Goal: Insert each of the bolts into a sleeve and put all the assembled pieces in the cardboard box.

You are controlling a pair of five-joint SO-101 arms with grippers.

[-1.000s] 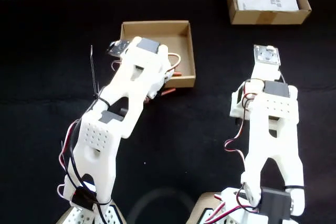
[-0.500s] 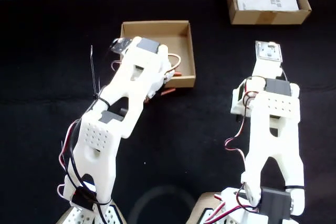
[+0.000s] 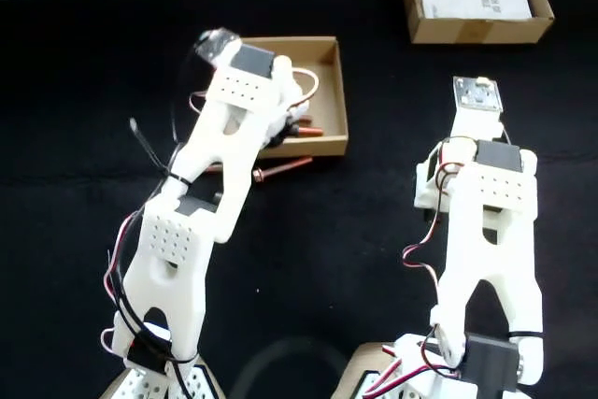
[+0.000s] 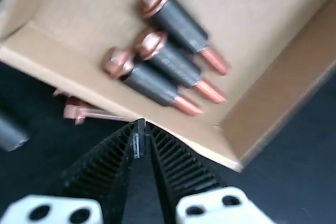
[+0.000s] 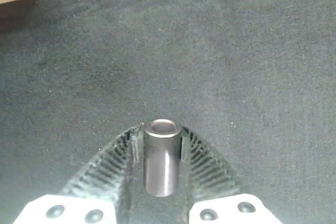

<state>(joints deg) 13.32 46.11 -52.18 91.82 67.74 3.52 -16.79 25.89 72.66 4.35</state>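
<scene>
left gripper [image 4: 140, 129]: fingers pressed together with nothing between them; tips poised just outside the near wall of the cardboard box [image 3: 342, 91].
left arm [image 3: 229, 147]: stretched out across the table [image 3: 374, 221], its far end over the front part of the cardboard box.
cardboard box: open on top, sitting on the black cloth towards the back of the table.
assembled pieces [image 4: 173, 61]: three, each a copper bolt pushed through a dark sleeve; lying side by side on the box floor, heads all at the same end, close to the wall nearest the left gripper.
loose bolt [image 3: 282, 167]: bare copper, flat on the cloth just outside the front wall of the cardboard box, beside the left arm.
spare sleeve [image 4: 8, 132]: dark cylinder on the cloth near the loose bolt, cut off at the edge of the left wrist view.
right gripper [image 5: 161, 131]: pinching the held sleeve [image 5: 161, 166] from both sides.
held sleeve: dark metal tube, lengthwise between the fingers, open end pointing away from the wrist, above bare cloth.
right arm [image 3: 486, 221]: on the other side of the table, well apart from the cardboard box.
second box [image 3: 416, 16]: at the far corner, with a printed sheet inside.
</scene>
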